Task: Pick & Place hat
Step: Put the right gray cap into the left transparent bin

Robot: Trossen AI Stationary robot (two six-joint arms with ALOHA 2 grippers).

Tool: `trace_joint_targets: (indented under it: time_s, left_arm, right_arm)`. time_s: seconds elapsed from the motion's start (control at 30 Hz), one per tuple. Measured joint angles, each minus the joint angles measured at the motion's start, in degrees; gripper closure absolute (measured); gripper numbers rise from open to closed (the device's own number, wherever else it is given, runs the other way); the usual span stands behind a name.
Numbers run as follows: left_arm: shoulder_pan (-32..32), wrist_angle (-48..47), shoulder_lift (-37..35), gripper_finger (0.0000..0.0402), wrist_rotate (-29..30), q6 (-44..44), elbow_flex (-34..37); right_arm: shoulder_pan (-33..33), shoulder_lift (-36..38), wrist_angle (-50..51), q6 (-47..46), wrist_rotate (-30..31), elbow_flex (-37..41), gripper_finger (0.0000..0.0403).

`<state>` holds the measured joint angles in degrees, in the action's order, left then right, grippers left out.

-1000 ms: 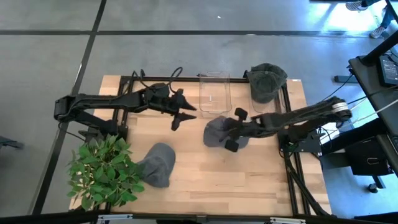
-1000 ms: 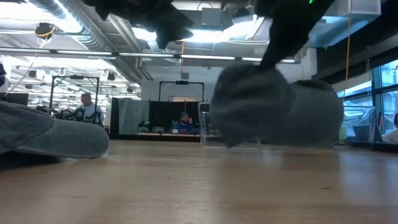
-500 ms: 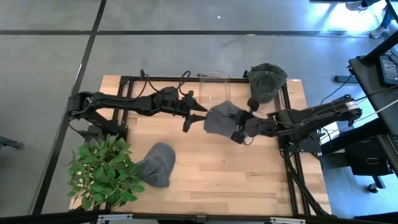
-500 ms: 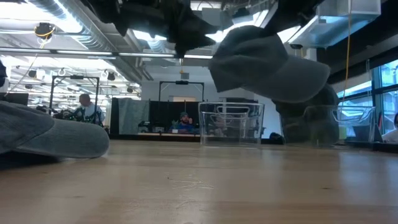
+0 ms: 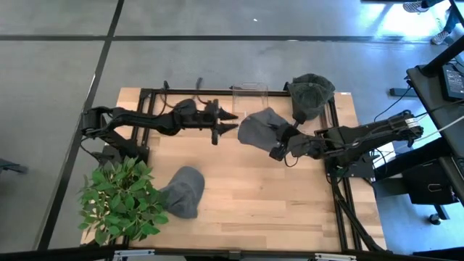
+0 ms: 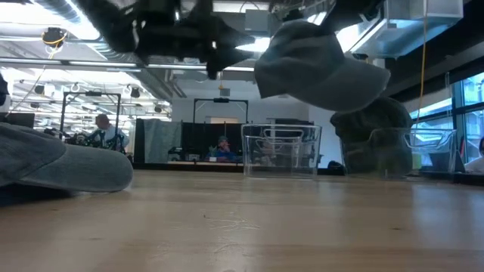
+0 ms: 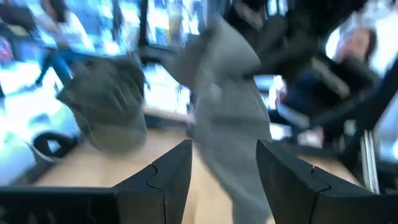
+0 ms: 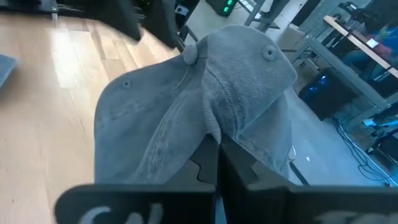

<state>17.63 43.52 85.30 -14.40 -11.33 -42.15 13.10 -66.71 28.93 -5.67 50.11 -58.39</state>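
Observation:
A light grey hat hangs above the table's middle in my right gripper, which is shut on it; the low view shows this hat well off the wood. My left gripper is open, pointing toward the table's right, its tips just short of the hat's left side. In the left wrist view the hat stands just beyond the gap between my left gripper's fingers. A second grey hat lies flat on the table by the plant. A dark green hat sits on top of a clear bin. My right gripper pinches a gathered fold of the hat's crown cloth between its two fingers. The fingers come from the table's right. The hat is lifted clear of the table, and its crown spreads out beyond the fingertips toward my left gripper.
A clear empty bin stands at the far edge, right behind the lifted hat. A potted plant fills the near left corner. A black frame borders the table's right side. Bare wood lies toward the near edge.
My right gripper has raised the grey hat off the table and carried it toward the far edge, near the clear bin. My left gripper has reached toward the table's right, closing in on the hat's left side, and stays open.

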Motion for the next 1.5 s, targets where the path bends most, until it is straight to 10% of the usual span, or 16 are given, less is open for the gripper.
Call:
trace_joint_targets:
  time_s: [0.2, 1.5]
  left_arm:
    - [2.25, 12.57, 0.00, 0.0226, 1.30, -6.06, 6.78]
    - [-3.67, 18.92, 0.00, 0.0215, -7.19, -8.51, 6.84]
  right_arm:
    - [0.00, 1.11, -2.59, 2.56, 1.08, 0.00, 0.0400]
    - [-0.02, 0.85, -17.09, 15.57, -0.96, 0.00, 0.0399]
